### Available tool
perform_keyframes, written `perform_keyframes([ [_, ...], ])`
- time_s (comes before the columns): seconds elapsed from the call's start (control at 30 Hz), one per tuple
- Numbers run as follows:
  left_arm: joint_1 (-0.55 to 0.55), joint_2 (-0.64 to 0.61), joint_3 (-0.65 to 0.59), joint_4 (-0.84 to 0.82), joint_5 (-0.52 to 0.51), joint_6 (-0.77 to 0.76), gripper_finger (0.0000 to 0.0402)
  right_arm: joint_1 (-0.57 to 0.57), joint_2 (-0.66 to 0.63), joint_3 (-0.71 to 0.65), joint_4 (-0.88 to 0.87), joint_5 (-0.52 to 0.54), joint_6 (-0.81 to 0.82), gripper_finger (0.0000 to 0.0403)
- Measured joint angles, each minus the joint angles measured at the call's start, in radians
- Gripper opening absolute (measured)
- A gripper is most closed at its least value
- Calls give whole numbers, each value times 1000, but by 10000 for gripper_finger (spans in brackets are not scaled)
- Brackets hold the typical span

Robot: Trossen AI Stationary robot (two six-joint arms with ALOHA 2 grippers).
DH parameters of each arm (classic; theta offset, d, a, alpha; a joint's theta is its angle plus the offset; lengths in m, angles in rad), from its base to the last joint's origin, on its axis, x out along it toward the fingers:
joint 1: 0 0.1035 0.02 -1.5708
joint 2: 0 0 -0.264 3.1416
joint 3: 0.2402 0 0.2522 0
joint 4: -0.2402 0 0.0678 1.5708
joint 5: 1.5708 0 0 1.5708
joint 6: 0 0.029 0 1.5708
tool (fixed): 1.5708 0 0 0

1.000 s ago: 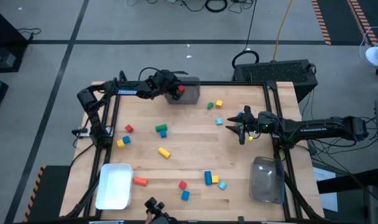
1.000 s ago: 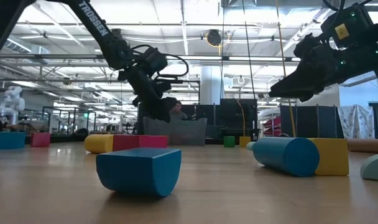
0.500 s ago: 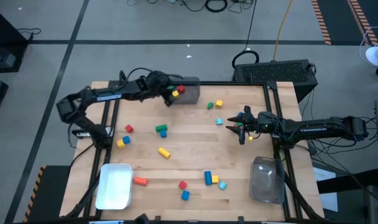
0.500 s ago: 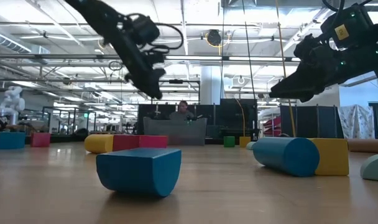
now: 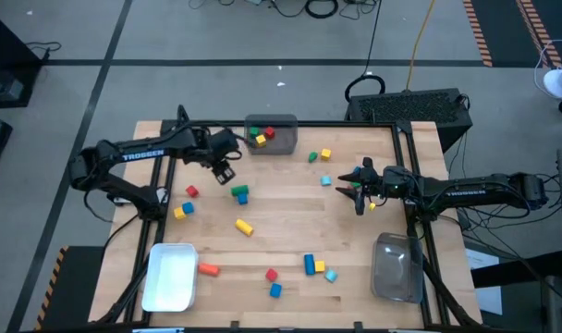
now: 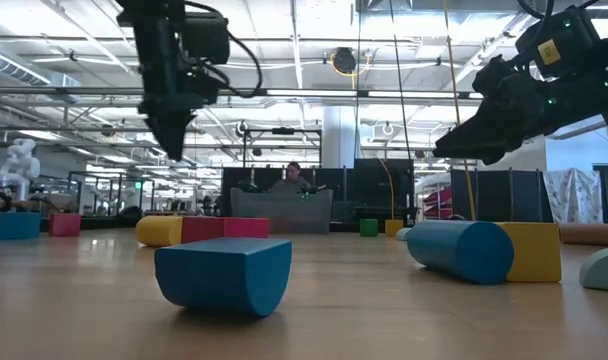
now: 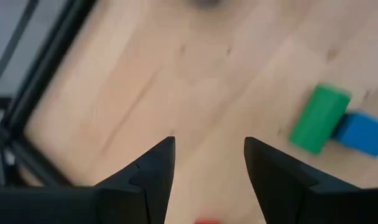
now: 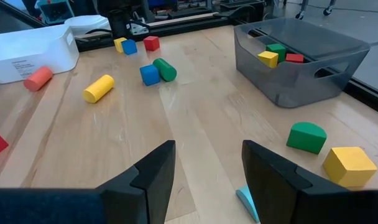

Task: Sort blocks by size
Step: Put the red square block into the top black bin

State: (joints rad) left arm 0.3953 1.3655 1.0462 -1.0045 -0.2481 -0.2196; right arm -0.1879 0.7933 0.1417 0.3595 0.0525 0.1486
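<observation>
Blocks lie scattered over the wooden table: a green block (image 5: 238,191) touching a blue one (image 5: 243,198), a red one (image 5: 191,191), a yellow cylinder (image 5: 244,226), and several more near the front edge. A red, a yellow and a green block lie inside the grey bin (image 5: 272,135) at the far edge. My left gripper (image 5: 224,170) hangs open and empty above bare wood, between the grey bin and the green block (image 7: 318,118), pointing steeply down. My right gripper (image 5: 357,191) hovers open and empty at the table's right, above the wood (image 8: 207,149).
A white bin (image 5: 170,276) stands at the near left corner and a clear bin (image 5: 397,268) at the near right. A green block (image 5: 312,157), a yellow cube (image 5: 325,154) and a cyan piece (image 5: 325,180) lie between the grey bin and my right gripper.
My left gripper has drawn back from over the grey bin toward the table's left and near side, rising and tipping from a slant to point steeply down. It stays open and empty. The yellow and green blocks in the bin have come into view.
</observation>
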Motion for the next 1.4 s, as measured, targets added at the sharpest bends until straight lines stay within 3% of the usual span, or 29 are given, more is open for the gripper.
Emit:
perform_keyframes([
  [0.3, -47, 0, -52, -141, -1, -72, 195, 0, 0, 0, -13, -2, 1, 176],
  [0.6, -57, -30, -223, -130, 9, -139, 195, 0, 0, 0, -16, -2, -3, 176],
  [0.83, -57, -136, -352, -104, 33, -222, 195, 0, 0, 0, -15, -2, -6, 176],
  [1.1, -57, -253, -419, -57, 101, -338, 195, 0, 0, 0, -14, -2, -2, 176],
  [1.4, -57, -253, -510, -24, 134, -383, 195, 0, 0, 0, -14, -2, 1, 176],
])
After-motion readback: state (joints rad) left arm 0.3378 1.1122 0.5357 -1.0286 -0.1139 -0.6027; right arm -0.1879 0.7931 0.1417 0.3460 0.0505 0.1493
